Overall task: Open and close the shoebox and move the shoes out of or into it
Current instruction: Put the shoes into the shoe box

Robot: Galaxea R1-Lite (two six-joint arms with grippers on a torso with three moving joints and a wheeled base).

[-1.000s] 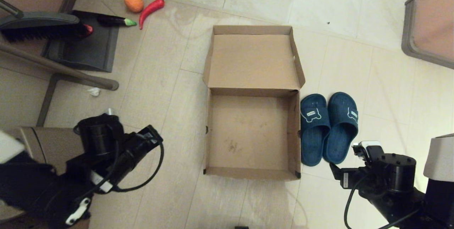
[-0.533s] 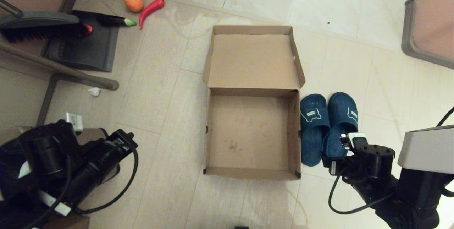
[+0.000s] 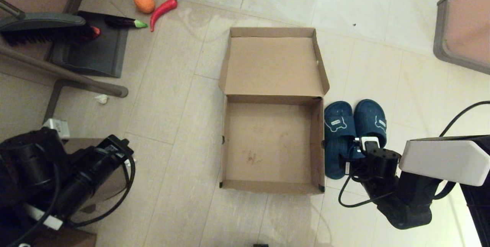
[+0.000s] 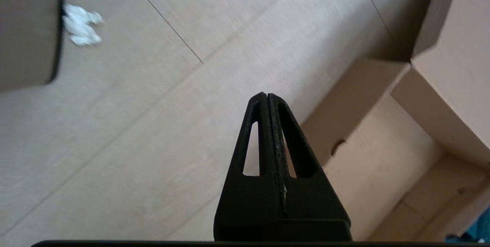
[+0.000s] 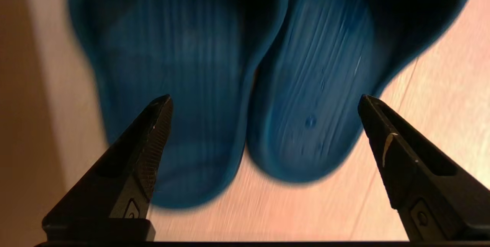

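Note:
The brown cardboard shoebox stands open and empty on the floor, its lid laid back flat behind it. The two teal-blue slippers lie side by side on the floor, touching the box's right wall. My right gripper is open and hovers over the slippers' heels, one finger on each outer side, touching neither. In the head view its wrist covers the heels. My left gripper is shut on nothing, low at the left, well away from the box.
Toy vegetables lie at the far left: a red chilli, an orange, an eggplant. A brush and a dark dustpan sit beside a metal bar. Crumpled paper lies nearby. A taupe bin stands far right.
My right arm has moved forward and left, from the right of the slippers to over their heels. My left arm has drawn back toward the lower left. Box and slippers have not moved.

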